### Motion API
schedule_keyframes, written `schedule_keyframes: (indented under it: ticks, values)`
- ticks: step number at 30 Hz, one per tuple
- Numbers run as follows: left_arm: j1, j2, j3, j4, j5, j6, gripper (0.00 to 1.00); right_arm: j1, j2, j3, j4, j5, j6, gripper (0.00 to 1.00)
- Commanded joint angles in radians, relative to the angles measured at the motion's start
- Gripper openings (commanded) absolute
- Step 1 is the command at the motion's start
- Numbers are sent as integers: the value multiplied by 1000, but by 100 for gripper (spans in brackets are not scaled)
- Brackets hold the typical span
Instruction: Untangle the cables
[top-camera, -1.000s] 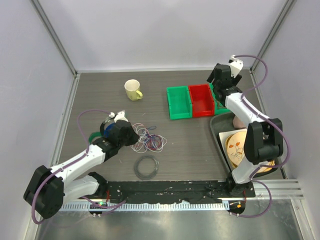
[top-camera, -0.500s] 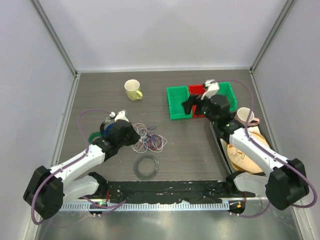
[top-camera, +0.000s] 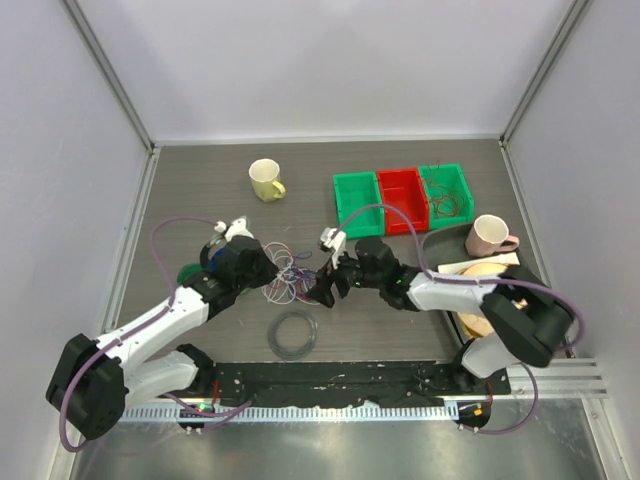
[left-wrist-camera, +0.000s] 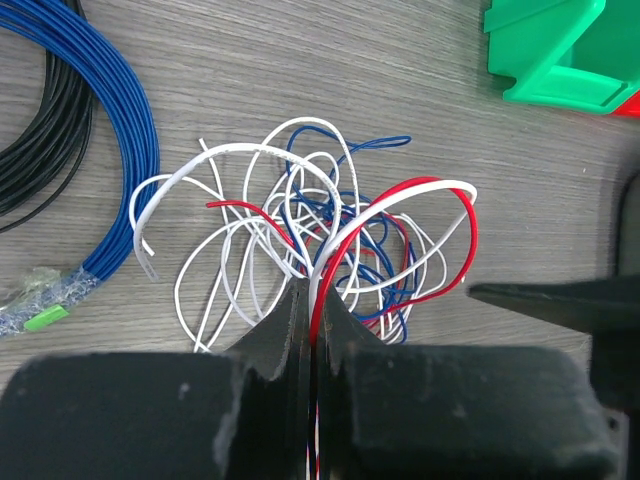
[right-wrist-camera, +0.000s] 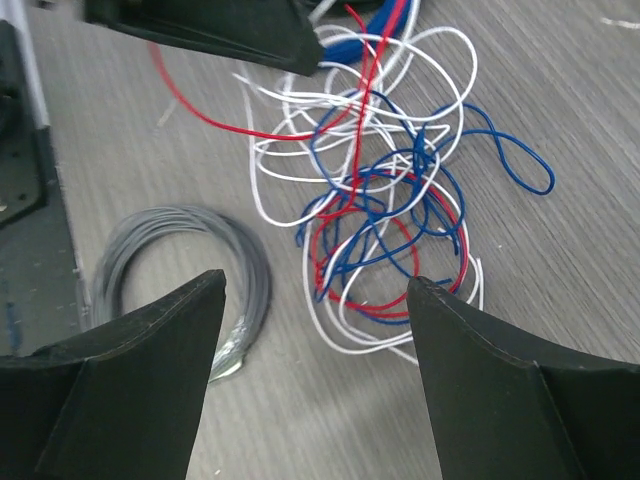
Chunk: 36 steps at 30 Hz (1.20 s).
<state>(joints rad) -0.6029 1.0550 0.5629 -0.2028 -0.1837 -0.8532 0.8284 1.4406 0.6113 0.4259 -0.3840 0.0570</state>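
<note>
The cables (top-camera: 297, 277) lie in a loose white, red and blue tangle on the table (top-camera: 200, 190), between the two arms. The left claw (left-wrist-camera: 310, 305) is pinched together on a red and a white strand at the tangle's edge. The right claw (right-wrist-camera: 315, 285) hangs over the heap, jaws wide apart. The wires look light, thin, springy and probably slippery. The best hold is likely a single loop standing clear of the knotted middle.

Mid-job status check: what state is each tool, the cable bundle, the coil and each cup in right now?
cables, tangled in one heap.
left tool, shut on red and white strands.
right tool, open, above the cables.
grey coil, wound, lying flat.
yellow cup, upright.
pink cup, upright.
</note>
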Motion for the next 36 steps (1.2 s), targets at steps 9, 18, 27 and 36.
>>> schedule_keyframes:
  ticks: [9, 18, 27, 36]
  values:
    - [-3, -33, 8, -3, -48, -55, 0, 6, 288, 177, 232, 32, -5, 25]
    - [0, -55, 83, -228, -333, -69, 0, 6, -52, 117, -127, 472, 156, 1]
    - [158, -79, 152, -441, -531, -158, 0, -57, -436, 76, -468, 1025, 352, 1]
    - [313, -179, 149, -481, -533, -147, 0, -78, -746, 36, -575, 1167, 377, 1]
